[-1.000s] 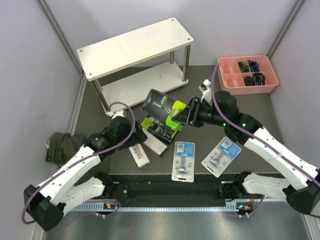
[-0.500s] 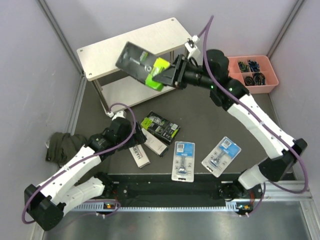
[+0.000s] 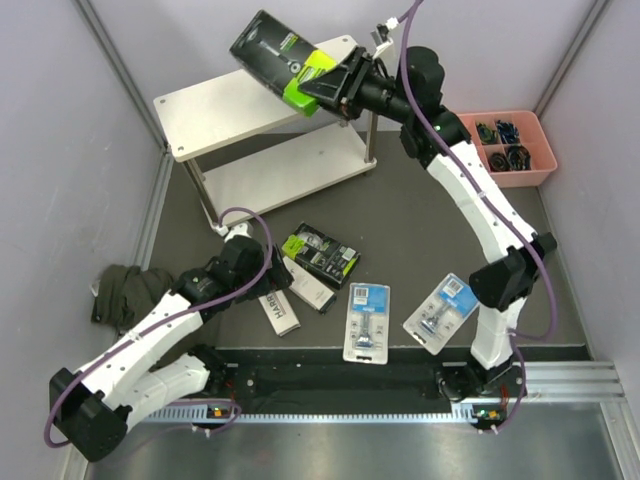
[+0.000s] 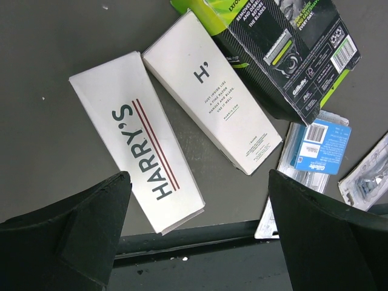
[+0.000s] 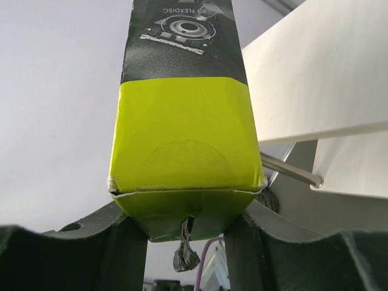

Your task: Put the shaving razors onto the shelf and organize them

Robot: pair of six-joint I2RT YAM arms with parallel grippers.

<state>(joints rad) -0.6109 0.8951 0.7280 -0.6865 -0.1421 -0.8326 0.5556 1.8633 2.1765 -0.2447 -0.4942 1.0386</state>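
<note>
My right gripper [image 3: 335, 88] is shut on the lime-green end of a black and lime razor pack [image 3: 282, 52], held high over the back edge of the shelf's top board [image 3: 230, 100]. In the right wrist view the pack [image 5: 182, 121] sits between both fingers [image 5: 121, 248], with the shelf board [image 5: 315, 73] to the right. A second black and lime pack [image 3: 320, 255], two white Harry's boxes [image 3: 278, 312] [image 3: 308, 285] and two blue-card blister packs [image 3: 367, 320] [image 3: 442, 310] lie on the dark mat. My left gripper [image 4: 198, 177] hovers open above the Harry's boxes [image 4: 139, 139] [image 4: 212, 100].
A pink compartment tray [image 3: 462, 160] with small dark items stands at the back right. A dark cloth [image 3: 125, 290] lies at the left wall. The shelf's lower board [image 3: 280, 175] is bare. A black rail [image 3: 340, 375] runs along the near edge.
The right arm has lifted the black and lime pack from above the mat up and back to over the shelf's top board. The left arm has not moved.
</note>
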